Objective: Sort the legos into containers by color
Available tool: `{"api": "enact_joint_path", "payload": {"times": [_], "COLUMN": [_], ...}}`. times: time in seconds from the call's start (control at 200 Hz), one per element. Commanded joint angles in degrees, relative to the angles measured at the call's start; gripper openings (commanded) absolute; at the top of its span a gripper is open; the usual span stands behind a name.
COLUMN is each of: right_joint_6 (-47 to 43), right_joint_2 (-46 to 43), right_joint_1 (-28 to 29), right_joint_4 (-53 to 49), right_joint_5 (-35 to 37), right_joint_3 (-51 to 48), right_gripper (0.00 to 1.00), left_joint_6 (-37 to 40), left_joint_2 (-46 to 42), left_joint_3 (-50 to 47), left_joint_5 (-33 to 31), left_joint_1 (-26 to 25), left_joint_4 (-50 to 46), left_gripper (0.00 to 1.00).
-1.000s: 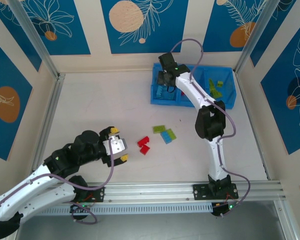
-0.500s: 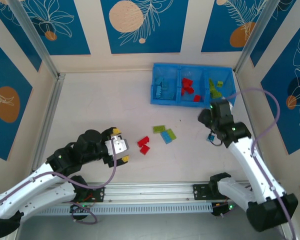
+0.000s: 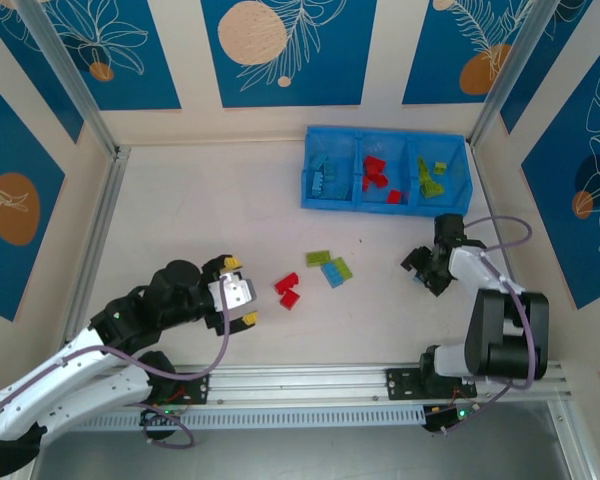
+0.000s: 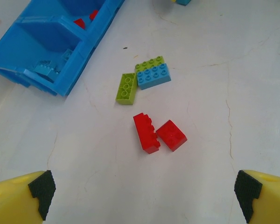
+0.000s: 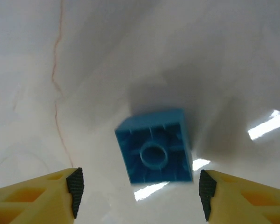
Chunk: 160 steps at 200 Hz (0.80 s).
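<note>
Two red legos (image 4: 147,133) (image 3: 287,290) lie side by side on the table, just ahead of my left gripper (image 4: 143,196) (image 3: 238,300), which is open and holds nothing. Beyond them a lime green brick (image 4: 126,87) and a green and light blue pair (image 4: 153,74) (image 3: 330,268) lie together. My right gripper (image 5: 140,193) (image 3: 425,268) is low over the table at the right, open. A light blue brick (image 5: 154,151) lies upside down between and just ahead of its fingertips (image 5: 74,189), touching neither.
The blue tray of containers (image 3: 310,195) (image 4: 60,86) stands at the back right: blue bricks in its left compartment, red in the middle, green in the right. Wall panels and metal rails enclose the table.
The right arm has drawn back from over the tray's left compartment to the table at the right, and its jaws have widened. The left arm has barely moved.
</note>
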Motion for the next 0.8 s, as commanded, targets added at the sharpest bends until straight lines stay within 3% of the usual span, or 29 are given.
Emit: {"api": "enact_joint_path", "payload": {"times": [0.0,0.145,0.435,0.525,0.63,0.73,0.795], "right_joint_6": [-0.7,-0.2,-1.3,-1.2,-1.3,-4.9,-7.7], "right_joint_2": [3.6,4.8,-4.0,-9.6,-12.2,-6.9,0.4], "right_joint_1": [-0.3,-0.8,1.7,8.3,20.8,31.7,35.2], "right_joint_4": [2.9,3.4,-0.5,-3.3,-1.6,1.9,2.4], "right_joint_5": [-0.1,-0.7,-0.9,0.5,4.4,9.5,12.7], "right_joint_3": [2.3,2.2,3.9,7.5,13.0,20.9,27.8], "right_gripper": [0.63,0.45,0.28,0.27,0.26,0.26,0.25], "left_joint_6": [-0.6,-0.4,-0.4,-0.3,-0.1,-0.1,0.0], "left_joint_2": [-0.7,-0.8,-0.4,-0.4,-0.2,0.1,-0.1], "left_joint_3": [-0.4,-0.5,-0.5,-0.5,-0.4,-0.3,-0.3], "left_joint_5": [-0.5,-0.7,-0.5,-0.7,-1.0,-1.0,-1.2], "left_joint_1": [0.7,0.7,0.7,0.7,0.8,0.9,0.9], "left_joint_4": [0.6,0.8,0.9,0.9,1.0,0.9,0.8], "left_gripper": [1.00,1.00,1.00,1.00,1.00,1.00,1.00]}}
